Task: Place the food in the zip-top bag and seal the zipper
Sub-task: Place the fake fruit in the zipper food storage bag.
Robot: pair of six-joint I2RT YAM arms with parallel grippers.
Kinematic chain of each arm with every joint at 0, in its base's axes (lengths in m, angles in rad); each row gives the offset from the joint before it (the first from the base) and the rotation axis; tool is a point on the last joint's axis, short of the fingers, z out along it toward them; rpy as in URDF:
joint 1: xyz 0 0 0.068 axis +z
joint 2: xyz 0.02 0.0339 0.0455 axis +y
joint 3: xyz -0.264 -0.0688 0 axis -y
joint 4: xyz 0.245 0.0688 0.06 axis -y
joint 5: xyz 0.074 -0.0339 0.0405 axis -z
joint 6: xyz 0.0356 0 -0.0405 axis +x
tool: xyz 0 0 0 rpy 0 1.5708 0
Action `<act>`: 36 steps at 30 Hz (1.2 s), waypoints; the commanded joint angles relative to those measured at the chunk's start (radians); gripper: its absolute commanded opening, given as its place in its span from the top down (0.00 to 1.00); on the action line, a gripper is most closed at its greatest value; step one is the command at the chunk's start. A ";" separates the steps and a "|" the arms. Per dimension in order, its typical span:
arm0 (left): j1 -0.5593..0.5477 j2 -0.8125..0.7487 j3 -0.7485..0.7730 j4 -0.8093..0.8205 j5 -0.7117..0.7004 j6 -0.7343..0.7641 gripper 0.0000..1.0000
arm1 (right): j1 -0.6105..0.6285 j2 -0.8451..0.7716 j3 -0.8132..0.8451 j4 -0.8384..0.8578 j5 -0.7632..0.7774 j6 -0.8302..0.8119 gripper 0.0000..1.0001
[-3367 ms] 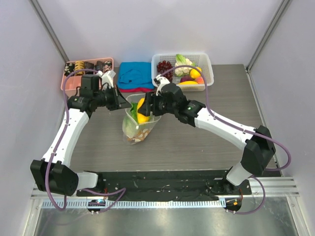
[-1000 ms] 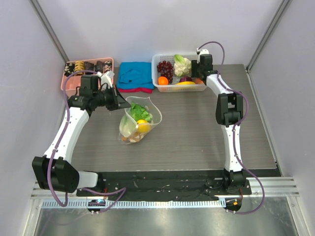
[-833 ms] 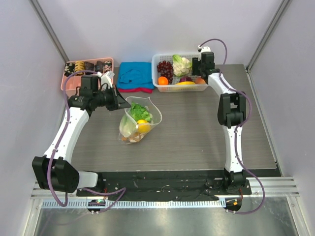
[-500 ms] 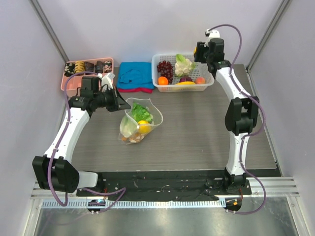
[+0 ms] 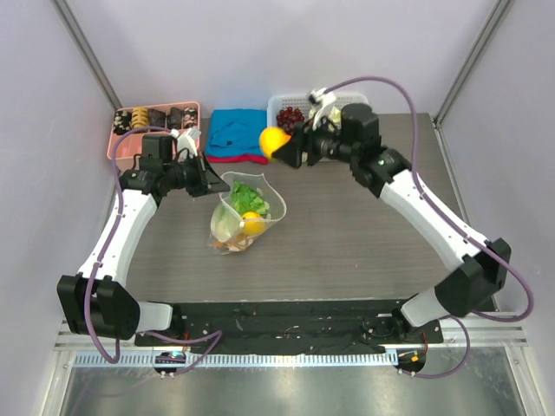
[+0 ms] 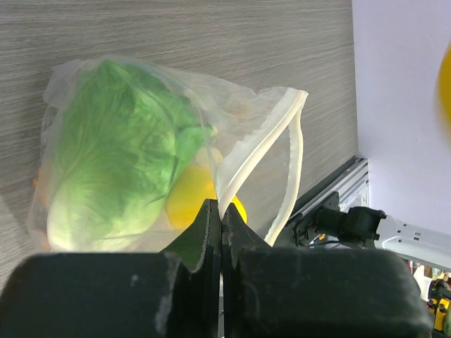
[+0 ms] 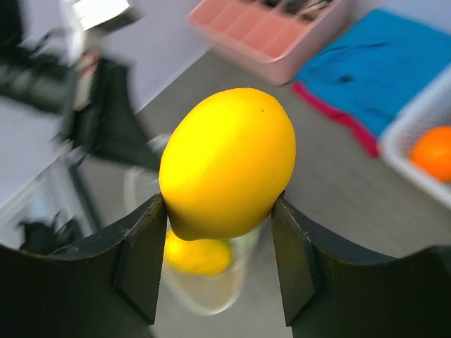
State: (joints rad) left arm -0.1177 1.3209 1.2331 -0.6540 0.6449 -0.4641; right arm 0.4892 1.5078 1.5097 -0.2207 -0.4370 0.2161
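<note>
While the left end effector (image 6: 220, 218) pinches the zip-top bag (image 6: 271, 134) by its rim, lettuce (image 6: 116, 158) lies inside. The right end effector (image 7: 218, 204) clamps a yellow fruit (image 7: 229, 158).

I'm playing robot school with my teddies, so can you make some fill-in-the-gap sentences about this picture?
The right gripper holds a ____ fruit. The left gripper pinches the edge of the zip-top bag, whose mouth is ____. The lettuce lies ____ the bag. Between the pink tray and the white basket lies a ____ cloth.
Missing words: yellow; open; inside; blue.
</note>
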 commanded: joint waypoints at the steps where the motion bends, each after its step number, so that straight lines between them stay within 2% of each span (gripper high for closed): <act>1: 0.009 -0.003 0.016 0.042 0.039 -0.016 1.00 | 0.139 -0.101 -0.097 -0.066 -0.058 -0.044 0.99; 5: 0.009 -0.009 0.012 0.044 0.041 -0.018 1.00 | 0.208 -0.080 -0.105 -0.144 -0.060 -0.086 0.99; 11: 0.007 -0.015 0.016 0.045 0.048 -0.021 1.00 | 0.259 0.064 -0.039 -0.250 -0.030 -0.162 0.99; 17: 0.009 -0.031 0.003 0.045 0.059 -0.024 1.00 | 0.261 0.170 0.073 -0.241 0.089 -0.101 0.99; 20: 0.009 -0.034 -0.003 0.051 0.059 -0.022 1.00 | 0.261 0.192 0.080 -0.200 0.196 -0.028 0.99; 23: 0.007 -0.037 -0.007 0.051 0.059 -0.024 1.00 | 0.261 0.198 0.073 -0.181 0.233 -0.003 0.98; 25: 0.007 -0.038 -0.011 0.053 0.058 -0.022 1.00 | 0.261 0.201 0.078 -0.174 0.227 0.019 0.82; 26: 0.007 -0.040 -0.014 0.054 0.056 -0.022 1.00 | 0.261 0.201 0.086 -0.178 0.218 0.023 0.58; 28: 0.007 -0.038 -0.012 0.050 0.052 -0.021 1.00 | 0.261 0.200 0.102 -0.192 0.186 0.017 0.40; 29: 0.009 -0.035 -0.011 0.051 0.052 -0.024 1.00 | 0.261 0.193 0.106 -0.200 0.169 0.014 0.28; 32: 0.010 -0.029 -0.006 0.053 0.059 -0.025 1.00 | 0.261 0.157 0.110 -0.236 0.156 -0.003 0.17; 36: 0.010 -0.026 -0.003 0.053 0.067 -0.030 1.00 | 0.258 0.089 0.054 -0.269 0.164 -0.044 0.09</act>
State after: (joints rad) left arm -0.1154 1.3190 1.2194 -0.6392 0.6758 -0.4892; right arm 0.7490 1.7061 1.5723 -0.4614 -0.2707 0.2085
